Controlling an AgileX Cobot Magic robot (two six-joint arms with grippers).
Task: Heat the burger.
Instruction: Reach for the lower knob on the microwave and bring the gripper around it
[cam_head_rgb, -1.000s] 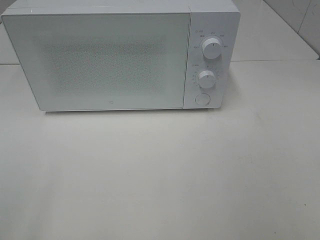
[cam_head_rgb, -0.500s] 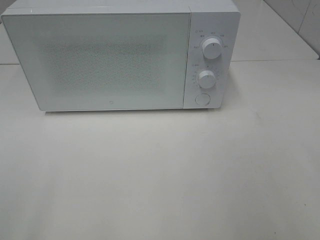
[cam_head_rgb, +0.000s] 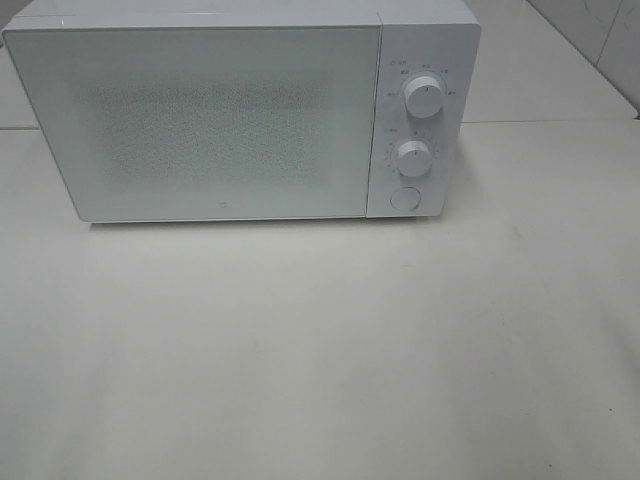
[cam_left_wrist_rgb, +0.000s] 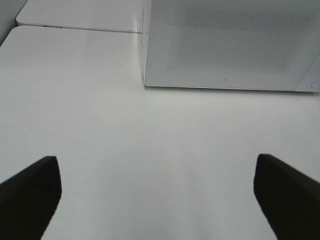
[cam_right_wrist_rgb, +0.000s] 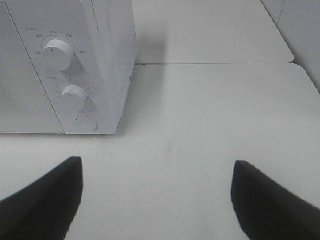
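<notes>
From above, a white microwave (cam_head_rgb: 430, 45) is sitting at twelve o'clock on the pale table (cam_head_rgb: 320, 350). Its door (cam_head_rgb: 200, 120) is shut, with two knobs (cam_head_rgb: 424, 99) and a round button (cam_head_rgb: 404, 198) at its three o'clock side. The burger is showing nowhere, so its place cannot be told. At the left wrist, the left gripper (cam_left_wrist_rgb: 156, 160) is hanging released, jaws spread wide over the table, facing the door. At the right wrist, the right gripper (cam_right_wrist_rgb: 157, 161) is gaping empty, facing the knobs.
</notes>
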